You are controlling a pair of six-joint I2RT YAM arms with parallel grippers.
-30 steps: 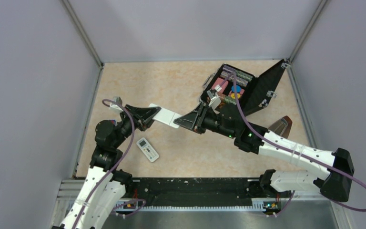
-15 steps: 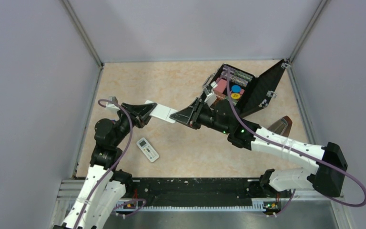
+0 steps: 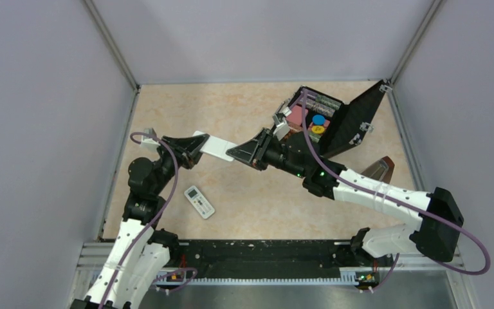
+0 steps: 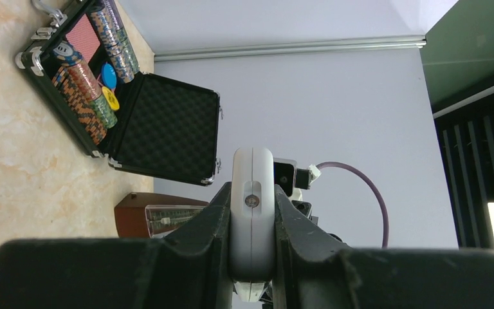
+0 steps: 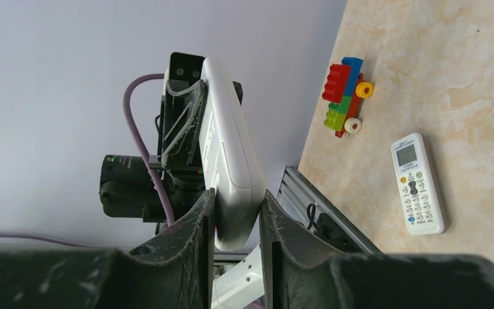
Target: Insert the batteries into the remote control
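The remote control (image 3: pixel 215 147) is a slim white bar held in the air between my two grippers, with its plain white side showing. My left gripper (image 3: pixel 195 147) is shut on its left end; in the left wrist view the remote (image 4: pixel 252 206) stands edge-on between the fingers of that gripper (image 4: pixel 252 257). My right gripper (image 3: pixel 233 153) is shut on its right end; in the right wrist view the remote (image 5: pixel 228 161) sits between the pads of that gripper (image 5: pixel 237 222). No batteries are in view.
A white-faced remote with a small display (image 3: pixel 199 201) lies on the table below the left arm, also in the right wrist view (image 5: pixel 417 183). An open black case of poker chips (image 3: pixel 315 119) stands at the back right. A brown metronome (image 3: pixel 378 169) stands by the right wall. A toy brick car (image 5: pixel 345 96) sits near the table's left edge.
Both grippers have moved a little to the left with the remote held between them. The right arm has stretched further left, away from the case.
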